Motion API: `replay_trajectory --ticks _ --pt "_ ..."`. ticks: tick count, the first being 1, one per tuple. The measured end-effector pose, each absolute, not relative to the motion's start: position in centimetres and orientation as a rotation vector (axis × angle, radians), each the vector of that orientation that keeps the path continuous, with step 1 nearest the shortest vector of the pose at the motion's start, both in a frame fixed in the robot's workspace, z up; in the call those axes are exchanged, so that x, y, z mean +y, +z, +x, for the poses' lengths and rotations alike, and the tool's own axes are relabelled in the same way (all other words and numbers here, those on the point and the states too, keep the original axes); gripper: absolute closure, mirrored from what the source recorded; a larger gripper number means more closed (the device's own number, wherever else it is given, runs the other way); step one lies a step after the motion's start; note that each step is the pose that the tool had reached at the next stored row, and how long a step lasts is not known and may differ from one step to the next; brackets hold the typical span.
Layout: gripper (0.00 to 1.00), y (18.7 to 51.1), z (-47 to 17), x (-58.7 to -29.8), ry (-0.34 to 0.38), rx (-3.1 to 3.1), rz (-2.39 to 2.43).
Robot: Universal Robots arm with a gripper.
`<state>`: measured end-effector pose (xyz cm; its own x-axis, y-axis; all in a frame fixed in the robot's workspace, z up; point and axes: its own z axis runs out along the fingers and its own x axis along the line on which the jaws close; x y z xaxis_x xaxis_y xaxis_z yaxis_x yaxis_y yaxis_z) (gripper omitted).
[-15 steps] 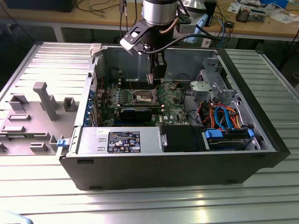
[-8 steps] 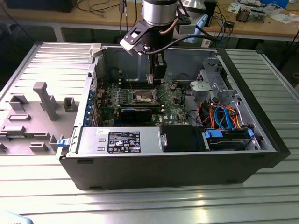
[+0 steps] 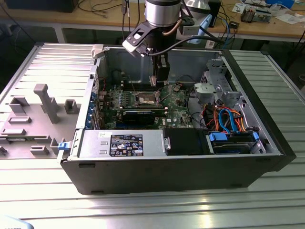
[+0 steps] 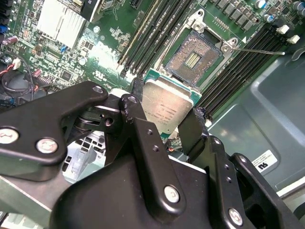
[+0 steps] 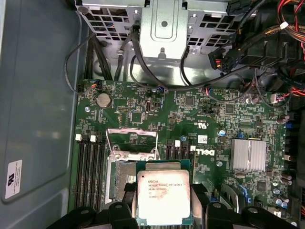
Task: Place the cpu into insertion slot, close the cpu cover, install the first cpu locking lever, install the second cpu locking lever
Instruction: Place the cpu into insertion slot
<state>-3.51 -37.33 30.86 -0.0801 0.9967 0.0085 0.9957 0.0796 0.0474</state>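
My gripper (image 3: 161, 72) hangs inside the open computer case (image 3: 267, 157), shut on the cpu (image 4: 167, 107), a flat silver-grey square chip gripped by its two side edges. One black finger (image 4: 135, 112) presses each side. The cpu (image 5: 163, 195) hovers tilted just above and beside the insertion slot (image 4: 193, 59), whose dark contact field lies bare. In the exterior view the insertion slot (image 3: 147, 98) sits below the gripper. The cpu cover (image 5: 131, 130) stands swung open at the socket's edge. A thin locking lever (image 4: 259, 50) sticks out sideways, released.
Long black memory slots (image 4: 152, 33) flank the socket on both sides. A silver heatsink (image 5: 249, 155) and a black graphics card (image 3: 138, 115) lie nearby. A metal drive cage (image 3: 217, 86) and bundled cables (image 3: 228, 119) fill the exterior view's right. A grey fixture plate (image 3: 38, 109) lies outside, left.
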Motion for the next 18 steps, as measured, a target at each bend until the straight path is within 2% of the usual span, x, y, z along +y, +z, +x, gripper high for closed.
replay_trajectory --ticks 18 --pt "0.46 30.53 -3.51 -37.08 0.063 2.289 2.113"
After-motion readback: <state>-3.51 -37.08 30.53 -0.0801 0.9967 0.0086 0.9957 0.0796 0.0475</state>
